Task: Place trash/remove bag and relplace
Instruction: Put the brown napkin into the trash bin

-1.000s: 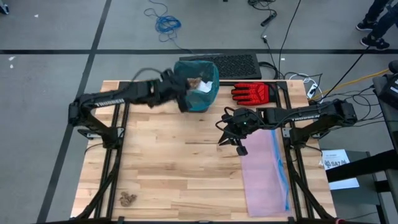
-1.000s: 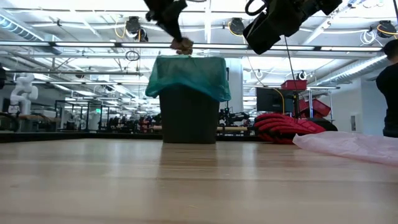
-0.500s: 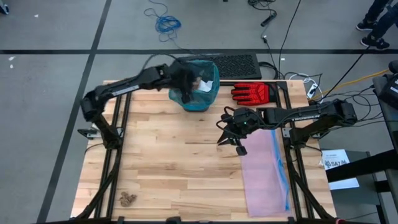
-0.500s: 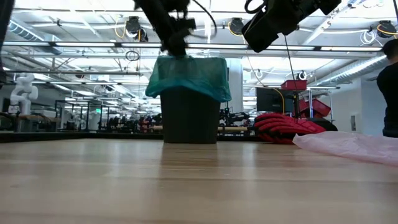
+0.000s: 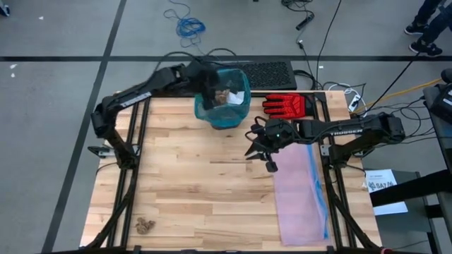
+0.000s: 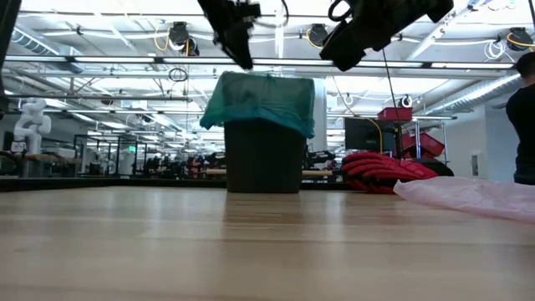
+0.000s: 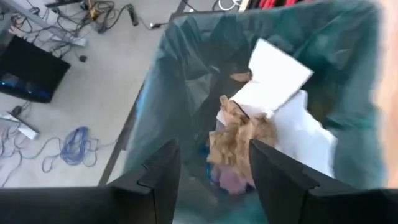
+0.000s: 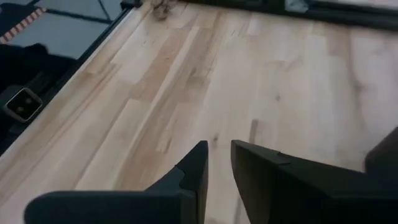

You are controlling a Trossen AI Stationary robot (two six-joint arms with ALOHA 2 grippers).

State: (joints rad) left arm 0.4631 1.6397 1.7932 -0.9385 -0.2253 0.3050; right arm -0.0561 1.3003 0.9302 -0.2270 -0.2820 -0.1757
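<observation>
Wooden table [image 5: 191, 183], light butcher-block planks, on a black frame. Red glove [image 5: 285, 106] lies flat at the table's 1 o'clock edge; in the low view it shows as a red heap [image 6: 380, 173] at 3 o'clock. Pale pink translucent bag with a blue strip [image 5: 300, 194] lies flat along the table's right side, 3 to 5 o'clock; low view shows its crinkled edge [image 6: 468, 196]. Black keyboard [image 5: 267, 74] off the table at 12 o'clock. Blue cable coil [image 5: 189, 27] on the grey floor at 12 o'clock. White paper sheet [image 5: 381, 187] beside the table at 4 o'clock. Person's feet [image 5: 426, 39] at the high view's 2 o'clock corner.
</observation>
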